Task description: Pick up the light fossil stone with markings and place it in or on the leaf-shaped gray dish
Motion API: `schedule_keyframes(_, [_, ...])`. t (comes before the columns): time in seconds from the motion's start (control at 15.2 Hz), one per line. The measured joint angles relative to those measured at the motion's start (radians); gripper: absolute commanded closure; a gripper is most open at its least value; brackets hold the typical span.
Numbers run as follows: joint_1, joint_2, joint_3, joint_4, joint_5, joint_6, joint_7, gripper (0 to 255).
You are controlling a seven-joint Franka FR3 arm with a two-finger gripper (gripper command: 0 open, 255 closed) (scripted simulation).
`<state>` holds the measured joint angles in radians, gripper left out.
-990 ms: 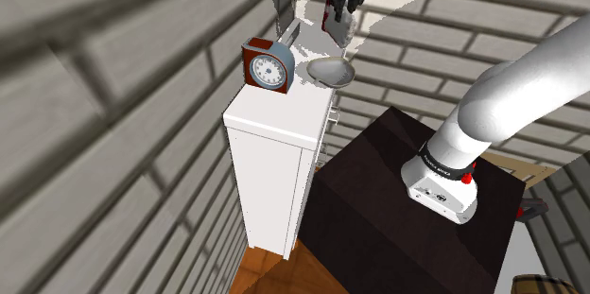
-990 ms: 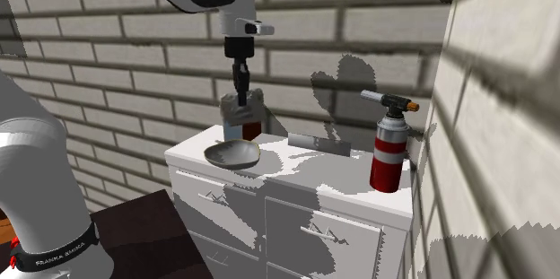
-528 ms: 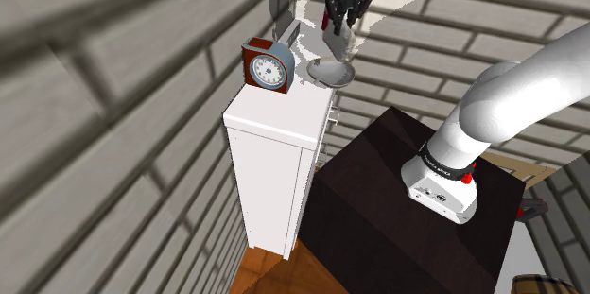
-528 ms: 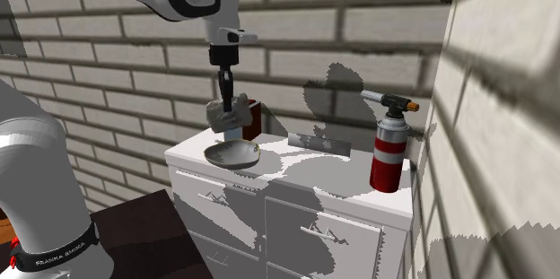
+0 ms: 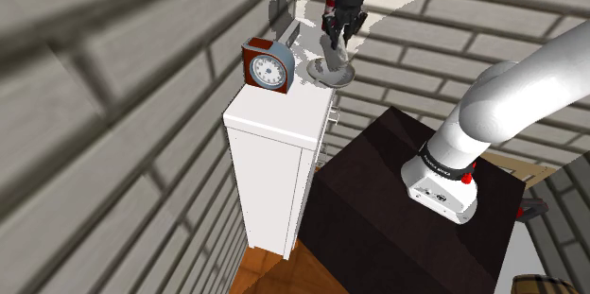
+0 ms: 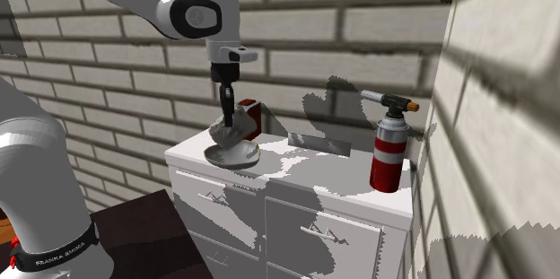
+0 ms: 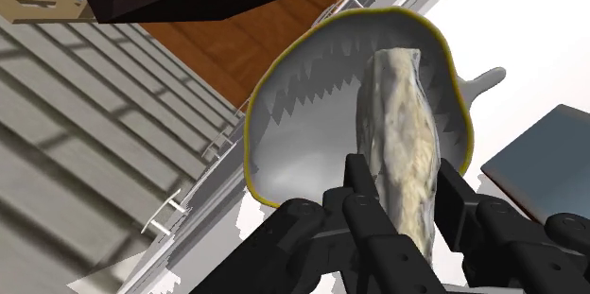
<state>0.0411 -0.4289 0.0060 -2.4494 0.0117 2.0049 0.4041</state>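
Note:
The light fossil stone (image 7: pixel 401 141), pale and mottled with brownish markings, is clasped between the two black fingers of my gripper (image 7: pixel 408 199). It hangs straight over the hollow of the leaf-shaped grey dish (image 7: pixel 257 146), which has a yellowish rim. In the second exterior view the gripper (image 6: pixel 227 117) points down and the stone (image 6: pixel 224 134) reaches into the dish (image 6: pixel 235 156) at the near left corner of the white cabinet top; whether it touches the dish I cannot tell. From the shoulder camera the gripper (image 5: pixel 334 41) holds the stone (image 5: pixel 334 58) just above the dish (image 5: pixel 333 77).
A red-brown clock (image 5: pixel 268 67) stands beside the dish on the white cabinet (image 5: pixel 276 150). A flat grey slab (image 6: pixel 320 143) lies behind the dish, and a red torch canister (image 6: pixel 388 150) stands at the far corner. Brick walls close two sides. The dark stand (image 5: pixel 397 216) sits below.
The gripper has come down with the stone and shifted toward the second exterior view's left, from higher up near the dish to right over it. The stone now reaches into the dish.

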Motion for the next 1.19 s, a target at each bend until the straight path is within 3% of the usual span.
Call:
schedule_keyframes(0.33, [0.000,0.022,0.000,-0.045,0.000,0.067,0.000,255])
schedule_keyframes(0.73, [0.001,0.025,0.001,-0.053,0.001,0.078,0.001,255])
schedule_keyframes(0.79, [0.001,0.025,0.001,-0.053,0.001,0.078,0.001,0])
schedule_keyframes(1.19, [0.001,0.025,0.001,-0.052,0.001,0.078,0.001,0])
